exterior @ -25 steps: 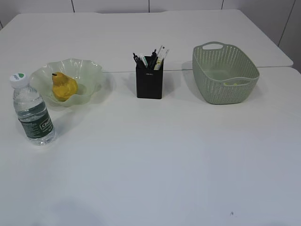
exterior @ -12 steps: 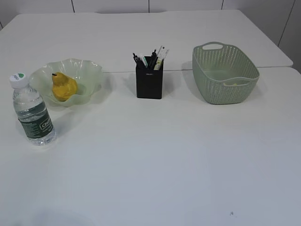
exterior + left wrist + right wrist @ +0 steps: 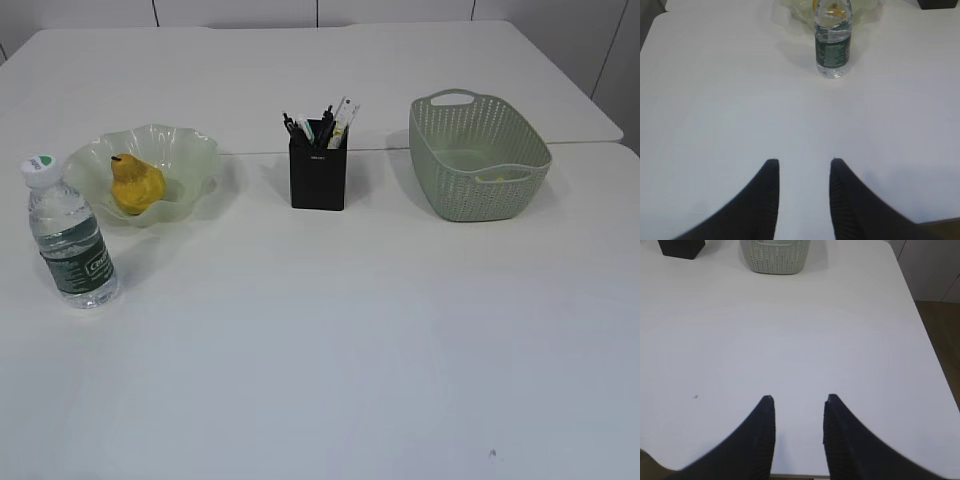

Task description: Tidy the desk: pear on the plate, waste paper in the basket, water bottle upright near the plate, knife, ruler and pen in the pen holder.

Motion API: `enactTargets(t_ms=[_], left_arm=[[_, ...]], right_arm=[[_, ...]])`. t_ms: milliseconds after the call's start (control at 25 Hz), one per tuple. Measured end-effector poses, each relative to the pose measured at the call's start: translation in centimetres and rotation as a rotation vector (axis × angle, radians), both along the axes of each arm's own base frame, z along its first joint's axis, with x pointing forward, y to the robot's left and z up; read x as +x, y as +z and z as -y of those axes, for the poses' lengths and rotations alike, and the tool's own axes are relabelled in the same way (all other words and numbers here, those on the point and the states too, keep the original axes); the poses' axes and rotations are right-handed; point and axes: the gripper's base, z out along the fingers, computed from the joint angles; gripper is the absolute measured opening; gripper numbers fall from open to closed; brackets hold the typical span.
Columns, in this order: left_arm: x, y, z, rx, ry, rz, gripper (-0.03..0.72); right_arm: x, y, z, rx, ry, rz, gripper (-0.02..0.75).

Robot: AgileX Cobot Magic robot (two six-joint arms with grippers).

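White surface (image 3: 330, 340): one pear (image 3: 135, 184) on one plate (image 3: 190, 150); one upright bottle (image 3: 68, 235); one pen holder (image 3: 318, 178); one basket (image 3: 478, 155). Left gripper (image 3: 803, 167), right gripper (image 3: 798, 402): jaws apart, empty.

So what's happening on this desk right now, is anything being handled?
Nothing is being handled. Both arms are pulled back at the near edge of the table; the left gripper and the right gripper hang over bare tabletop with jaws apart and empty. The desk looks tidied: the pear sits on the plate, the water bottle stands upright beside it, the pen holder is filled, and something small lies in the basket.
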Motion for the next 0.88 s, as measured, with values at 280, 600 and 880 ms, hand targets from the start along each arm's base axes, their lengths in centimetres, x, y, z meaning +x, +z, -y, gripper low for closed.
enactTargets(t_ms=[280, 600, 880], left_arm=[[-0.01, 0.00, 0.02, 0.000, 0.029, 0.000, 0.239], [-0.01, 0.00, 0.02, 0.000, 0.031, 0.000, 0.239], [-0.01, 0.00, 0.02, 0.000, 0.031, 0.000, 0.239]], right_arm=[[0.00, 0.00, 0.00, 0.000, -0.001, 0.000, 0.278], [0.00, 0.00, 0.00, 0.000, -0.001, 0.000, 0.278], [0.01, 0.02, 0.00, 0.000, -0.001, 0.002, 0.278]])
